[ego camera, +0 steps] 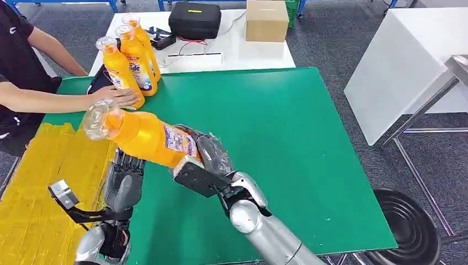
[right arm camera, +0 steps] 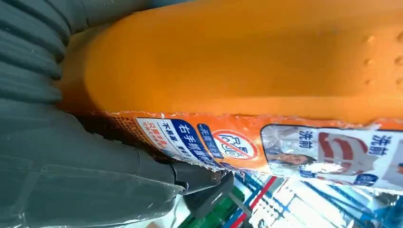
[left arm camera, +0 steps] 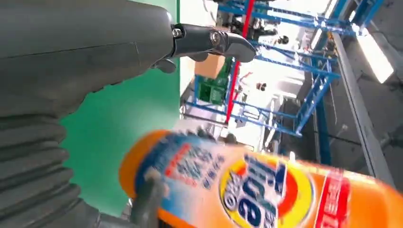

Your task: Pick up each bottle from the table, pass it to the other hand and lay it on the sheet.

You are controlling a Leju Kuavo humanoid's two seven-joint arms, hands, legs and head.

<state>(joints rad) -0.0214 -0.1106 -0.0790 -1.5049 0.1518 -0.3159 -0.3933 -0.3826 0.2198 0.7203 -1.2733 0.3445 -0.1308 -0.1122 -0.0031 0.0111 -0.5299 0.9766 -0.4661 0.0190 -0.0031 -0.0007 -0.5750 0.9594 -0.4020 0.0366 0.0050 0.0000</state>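
While tilted, held bottle: orange plastic detergent bottle (ego camera: 144, 136), left of centre, above green table (ego camera: 287, 138)
Right hand (ego camera: 207, 160): grasping its base
Left hand (ego camera: 124, 182): below it, fingers apart, empty; yellow sheet (ego camera: 38, 187) lower left

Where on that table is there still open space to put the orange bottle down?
The yellow sheet at the table's left edge lies bare below the person's forearm. The green mat is open from the right hand, which holds the bottle, across to its far right edge. It is crowded at the mat's far left corner: three upright bottles and the person's hand.
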